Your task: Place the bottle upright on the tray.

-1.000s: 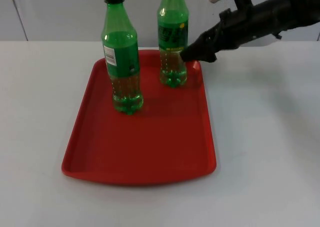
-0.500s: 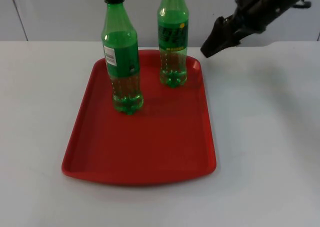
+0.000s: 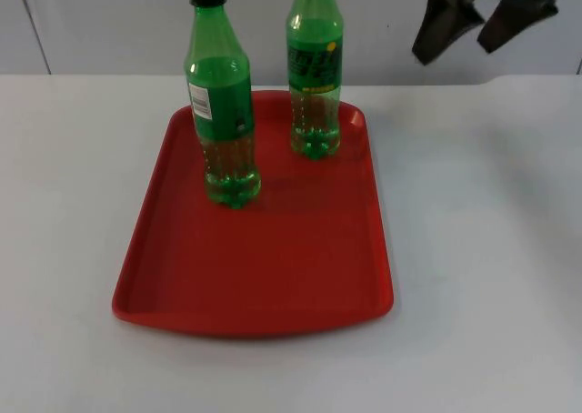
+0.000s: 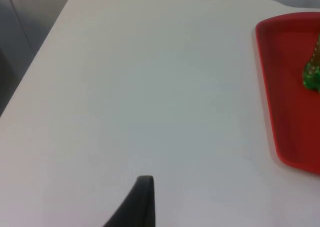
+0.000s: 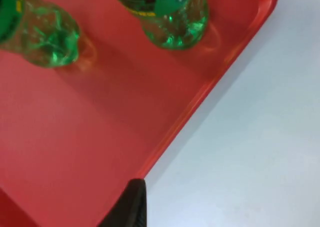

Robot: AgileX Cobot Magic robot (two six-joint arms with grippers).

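Wide white table top (image 3: pixel 491 249), ending at a grey partition wall (image 3: pixel 109 22). On it, one flat red plastic tray (image 3: pixel 264 277) with a raised rim. Two green plastic soda bottles standing upright inside that tray, both toward its far end: the black-capped bottle (image 3: pixel 221 113) with a white label nearer the tray's middle, the second green bottle (image 3: pixel 315 76) with a dark label close to the far right corner, cap cut off by the frame edge. Near each other but apart, not touching. Green ribbed bases of both also seen from the right wrist, planted on the red floor of the tray.

Judged from how things lie: placing looks done. Both bottles erect, steady, free of any grip; nothing lying on its side on the visible table. Left to do, at most, clearing the arm away.

Count: one tray, two bottles, two arms.

Right gripper (image 3: pixel 480 13) raised high above the table's far edge, right of the tray, well apart from the nearest bottle; fingers spread wide, pinching nothing. Left gripper (image 4: pixel 142 197) waiting over bare table to the left of the tray, a single black fingertip in its wrist view; spread or pressed together, cannot tell.
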